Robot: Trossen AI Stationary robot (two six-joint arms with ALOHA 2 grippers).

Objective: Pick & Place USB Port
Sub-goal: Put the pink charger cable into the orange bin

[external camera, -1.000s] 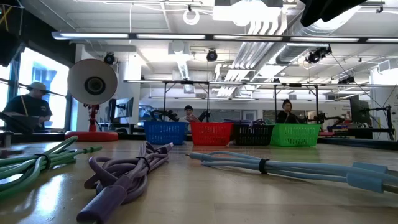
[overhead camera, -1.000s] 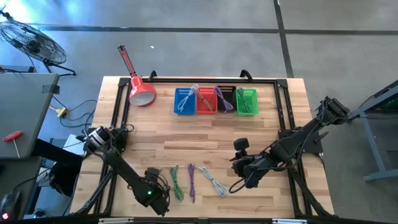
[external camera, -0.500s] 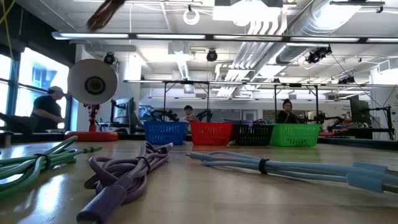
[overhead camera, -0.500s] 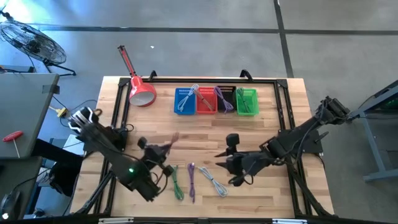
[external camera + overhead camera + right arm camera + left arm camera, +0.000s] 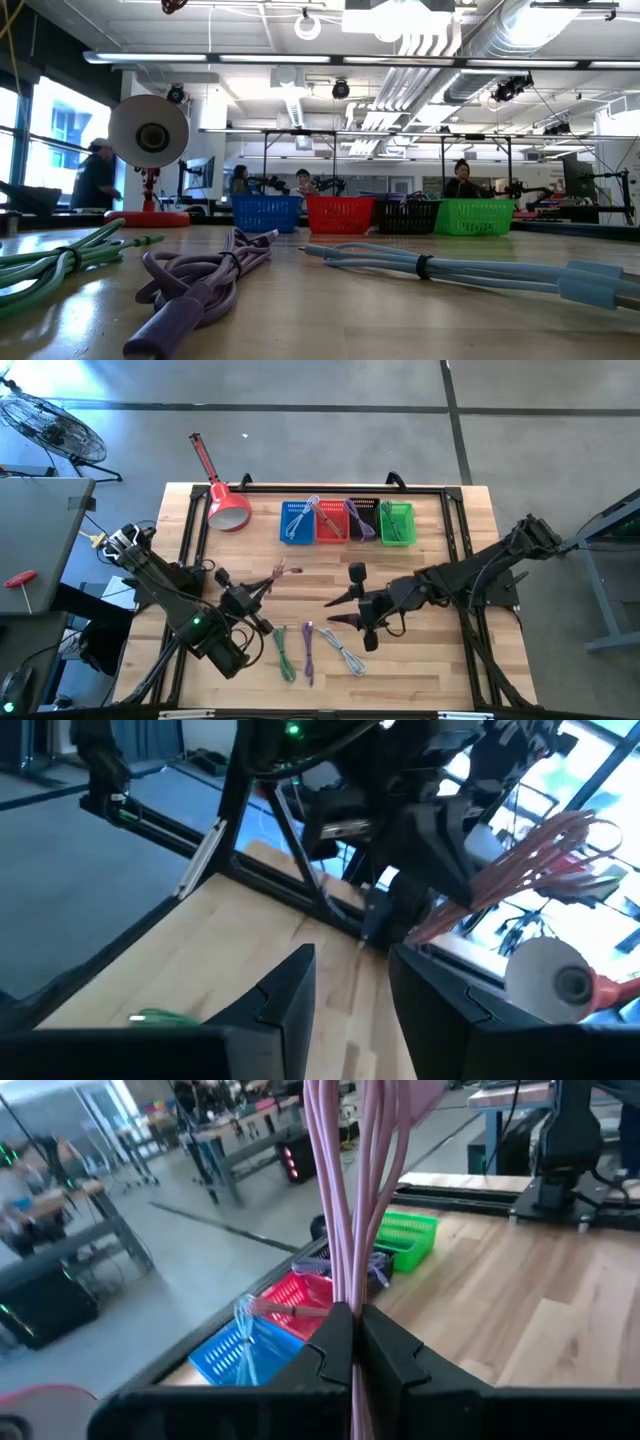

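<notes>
- A red desk lamp (image 5: 226,508) lies at the far left corner of the wooden table (image 5: 430,575).
- The left gripper (image 5: 262,588) is raised over the table's left half, its fingers (image 5: 330,1342) pressed together on a pink cable bundle (image 5: 279,573), the USB cable being moved. The strands run up past the fingertips and fan out above them.
- Judged from its looks, this cable is light, soft and floppy. The loose ends will swing and droop, so a grip at the middle of the bundle, where the strands lie together, seems safest; a thin strand could slip free.
- On the near edge of the table, three more bundles lie side by side: a green cable (image 5: 285,657), a purple cable (image 5: 309,652) and a pale blue cable (image 5: 343,653).
- At the far edge, four small baskets stand in a row: blue basket (image 5: 296,522), red basket (image 5: 331,521), black basket (image 5: 362,519), green basket (image 5: 397,523). Some already hold cables.
- The right gripper (image 5: 342,609) hovers over the table's centre with nothing in it, its two fingers (image 5: 285,995) standing apart, high up and just beyond the far end of the pale blue cable.
</notes>
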